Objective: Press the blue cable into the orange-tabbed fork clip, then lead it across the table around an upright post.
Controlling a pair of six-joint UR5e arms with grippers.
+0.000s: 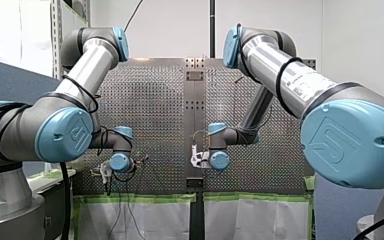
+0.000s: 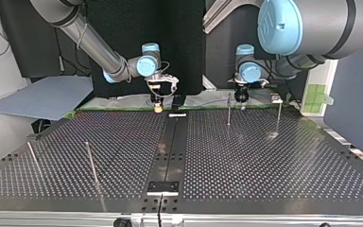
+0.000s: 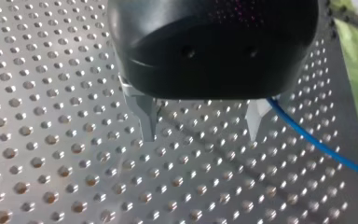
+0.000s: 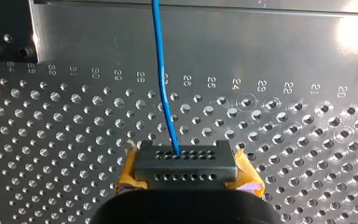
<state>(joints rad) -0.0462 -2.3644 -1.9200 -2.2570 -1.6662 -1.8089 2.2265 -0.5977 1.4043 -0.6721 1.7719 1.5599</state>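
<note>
My right gripper [image 4: 185, 163] is squeezed shut on the cable [image 4: 164, 84]. In the right wrist view the blue cable comes out from between its fingers. The gripper has yellow pads [image 4: 129, 173] on its sides. The cable runs straight ahead over the holes of the table [image 4: 65, 140] to a smooth metal band [image 4: 261, 42] past the holes.

In the top view a dark strip [image 2: 170, 146] runs down the middle of the table. My right gripper hangs low over the far end of the strip, at the strip's left edge in that view. Its yellow tip is close to the table. A small white piece [image 2: 177, 115] lies on the strip just beside the gripper (it is too small to tell what it is).

My left gripper [image 3: 201, 126] is on the other side of the strip, also by the far edge of the table. Its 2 metal fingers [image 3: 147, 121] are wide apart and hold nothing. In the left wrist view the cable passes just outside 1 finger and runs away from the gripper over the table. I cannot tell if it touches that finger.

4 thin posts stand on the table in the top view. 1 post [image 2: 229, 109] is right of the strip, near my left gripper. A 2nd post [image 2: 279, 118] is farther right of the strip. A 3rd post [image 2: 92, 163] and a 4th post [image 2: 33, 158] are left of the strip, well apart from both grippers.
</note>
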